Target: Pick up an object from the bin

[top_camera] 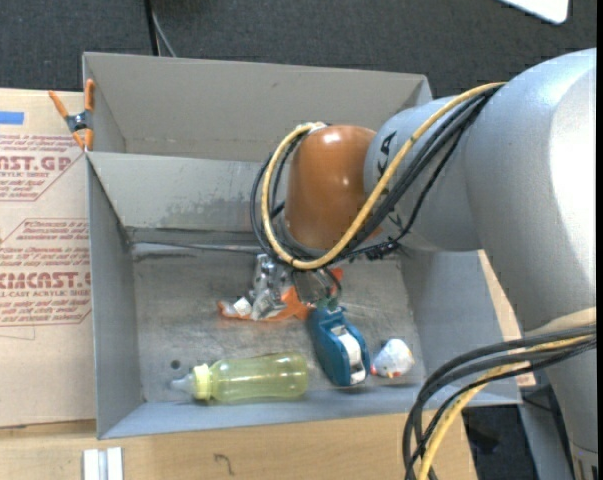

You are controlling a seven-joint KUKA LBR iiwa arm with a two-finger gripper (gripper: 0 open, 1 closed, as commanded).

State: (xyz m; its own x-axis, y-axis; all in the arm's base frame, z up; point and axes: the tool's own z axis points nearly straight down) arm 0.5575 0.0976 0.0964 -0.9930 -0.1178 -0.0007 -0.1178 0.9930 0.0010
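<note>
A grey KUKA arm (pixel 501 158), its wrist capped by a rounded orange cover (pixel 326 183) and looped with yellow and black cables (pixel 273 183), reaches down into a grey metal bin (pixel 116 298), where its claw (pixel 266 290) stands low near the middle of the floor. Whether the claw is wide or narrow cannot be told from this angle. Nearest the camera, below the claw, a pale yellow baby bottle (pixel 251 378) lies on its side along the bin's front wall. To the claw's lower right rests a blue case (pixel 333 346) shaped like a tape measure. Directly beneath and just left of the claw lies a flat orange-and-white piece (pixel 233 310), the closest thing to it; contact cannot be made out. Farther right, beyond the blue case, sits a small white-and-red object (pixel 391 358).
</note>
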